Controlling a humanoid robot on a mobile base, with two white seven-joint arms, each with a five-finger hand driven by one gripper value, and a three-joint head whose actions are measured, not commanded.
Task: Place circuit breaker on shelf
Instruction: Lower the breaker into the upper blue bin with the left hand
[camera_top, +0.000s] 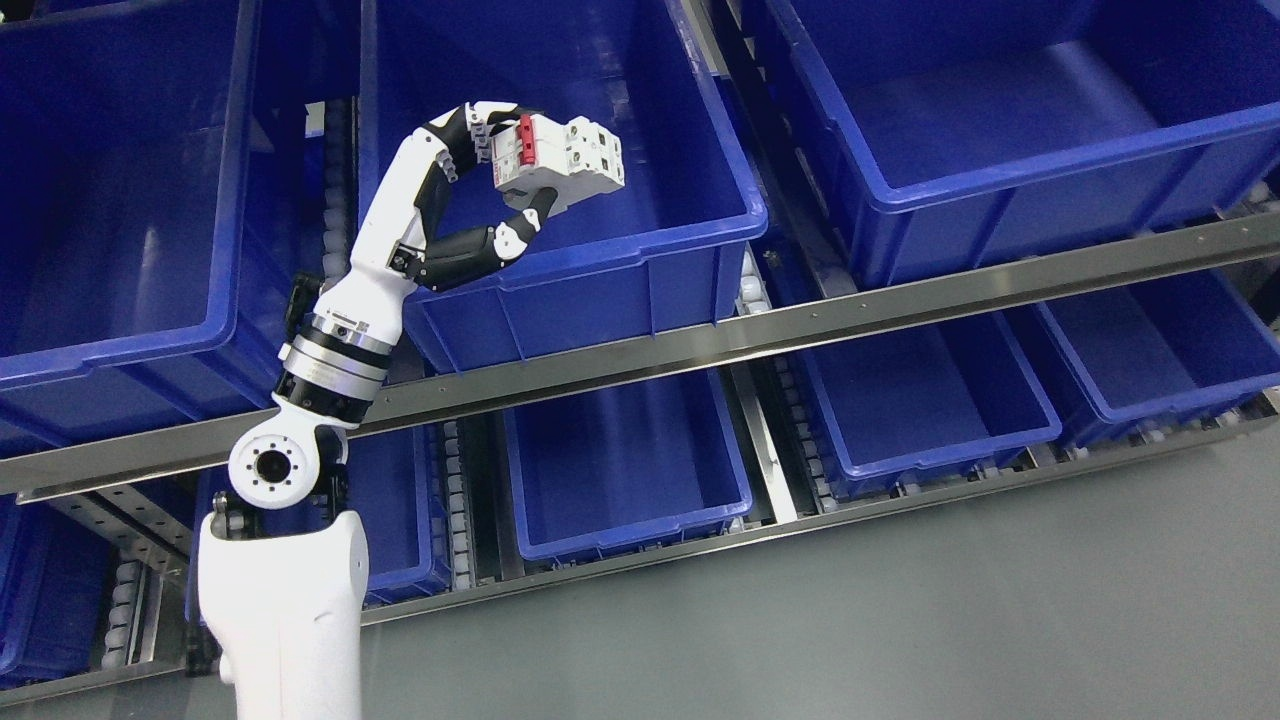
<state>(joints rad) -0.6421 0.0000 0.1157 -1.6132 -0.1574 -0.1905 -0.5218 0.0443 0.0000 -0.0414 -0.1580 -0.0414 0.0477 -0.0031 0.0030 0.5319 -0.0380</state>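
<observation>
Left forearm (285, 600), white, is rising from 7 o'clock toward the upper shelf. I am keeping the left hand (470, 200) over the middle bin (640, 250) at 12 o'clock, presumably so a release drops inside it. Fingers (470, 125) are pinching the circuit breaker (558, 160) from the side, thumb (500, 240) bracing beneath; grip closed, breaker clear of the bin floor. Steel rail (800, 325) is fronting the shelf.

Head view, looking steeply down, close over shelf (700, 350), tilted
</observation>
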